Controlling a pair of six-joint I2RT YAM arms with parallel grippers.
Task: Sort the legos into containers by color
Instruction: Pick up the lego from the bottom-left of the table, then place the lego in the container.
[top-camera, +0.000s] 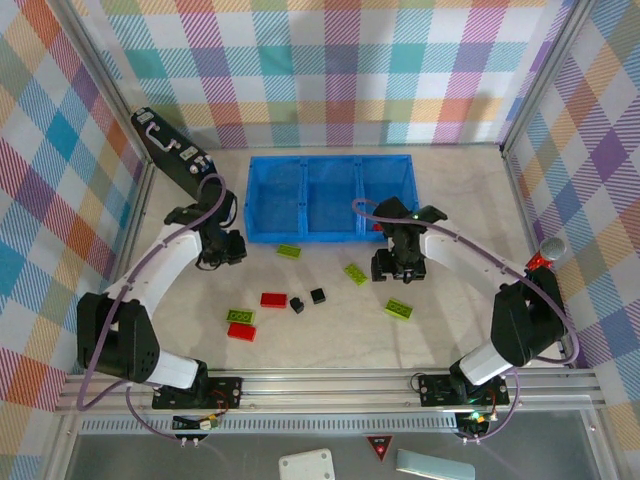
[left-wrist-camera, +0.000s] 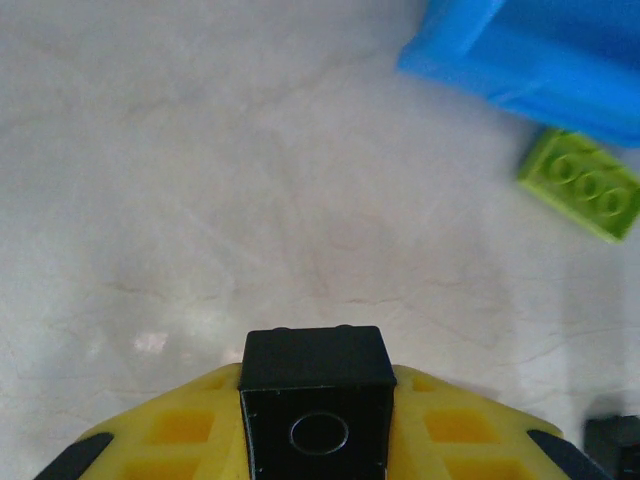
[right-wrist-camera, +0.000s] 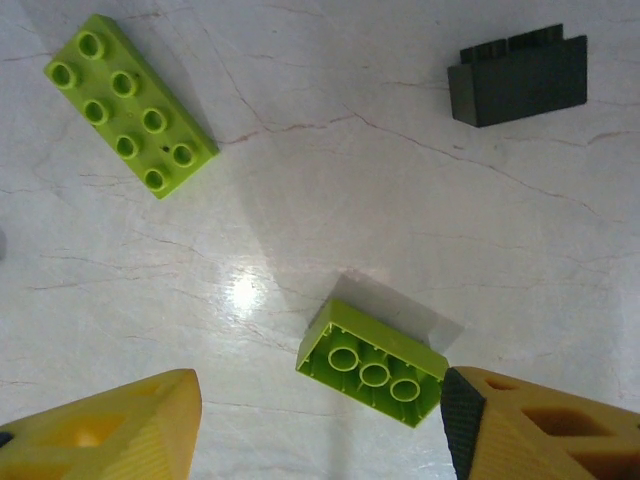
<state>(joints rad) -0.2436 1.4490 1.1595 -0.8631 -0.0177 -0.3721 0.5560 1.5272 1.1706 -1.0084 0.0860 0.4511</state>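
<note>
My left gripper (top-camera: 222, 250) (left-wrist-camera: 315, 425) is shut on a small black lego (left-wrist-camera: 314, 358), held well above the table near the left front corner of the blue tray of containers (top-camera: 330, 232) (left-wrist-camera: 520, 60). A green lego (left-wrist-camera: 580, 185) (top-camera: 289, 251) lies beside that corner. My right gripper (top-camera: 398, 266) (right-wrist-camera: 318, 390) stands open over a green lego (right-wrist-camera: 372, 362) that lies underside up, well below the fingers. Another green lego (right-wrist-camera: 130, 105) and a black lego (right-wrist-camera: 520, 80) lie beyond it. Red legos (top-camera: 273, 299) (top-camera: 241, 332), green legos (top-camera: 240, 315) (top-camera: 398, 308) (top-camera: 356, 273) and black legos (top-camera: 297, 305) (top-camera: 317, 296) are scattered mid-table.
A black case with silver latches (top-camera: 170, 150) leans at the back left. A red cylinder with a silver cap (top-camera: 548, 250) stands by the right wall. Plaid walls close in three sides, and a metal rail (top-camera: 330, 385) runs along the front.
</note>
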